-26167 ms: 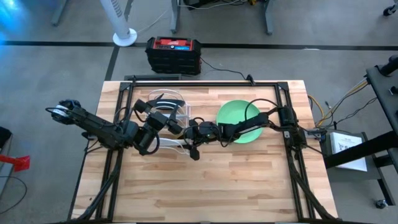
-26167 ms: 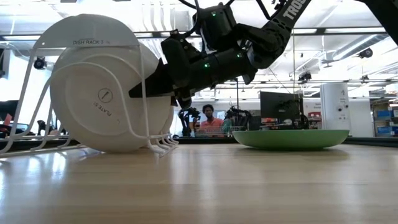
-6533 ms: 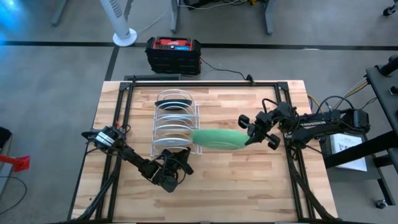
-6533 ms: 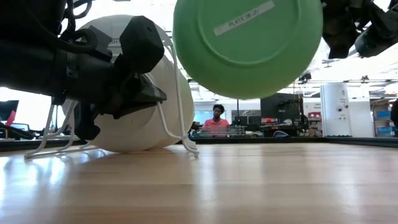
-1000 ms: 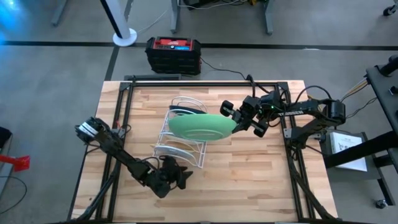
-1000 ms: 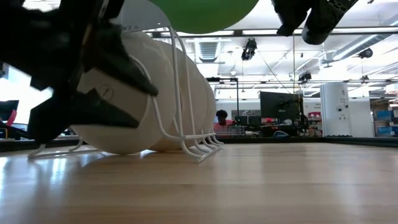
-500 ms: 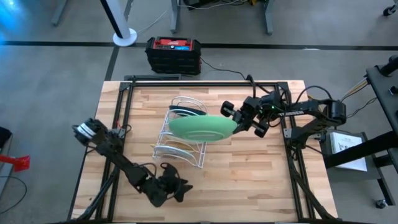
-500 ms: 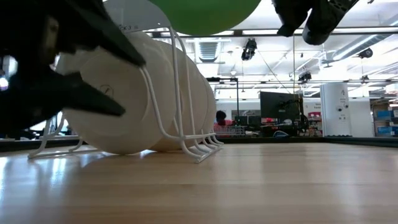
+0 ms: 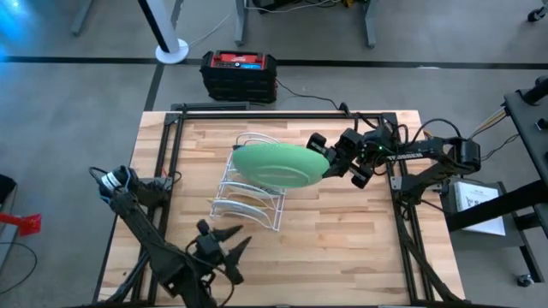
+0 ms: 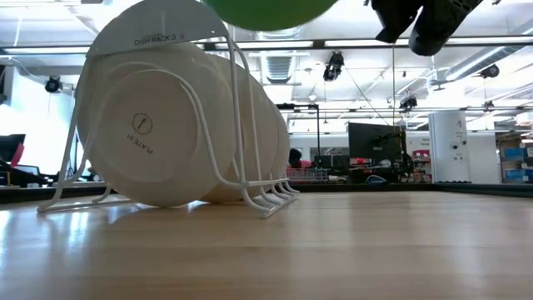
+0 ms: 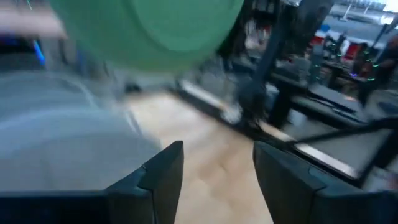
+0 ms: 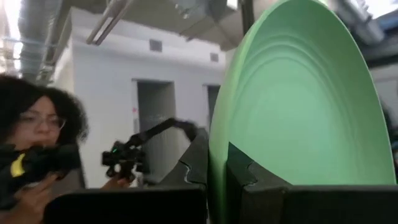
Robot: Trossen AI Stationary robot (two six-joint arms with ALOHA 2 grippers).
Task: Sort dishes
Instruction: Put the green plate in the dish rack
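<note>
Here, a wooden table (image 9: 342, 248) with a white wire rack (image 9: 248, 198) left of centre, standing plates (image 10: 146, 137) slotted in it on edge, pale undersides turned to the low camera. Above the rack's far end, off the wood, a plain light green plate (image 9: 278, 164), tilted, rim pinched on its right side by the right gripper (image 9: 324, 159), fingers clamped on that edge. Down at the near left of the table, close to the rack, the left gripper (image 9: 224, 240), fingers spread, nothing between them. Beyond the table, a person (image 12: 31, 137), blurred in the right wrist view.
</note>
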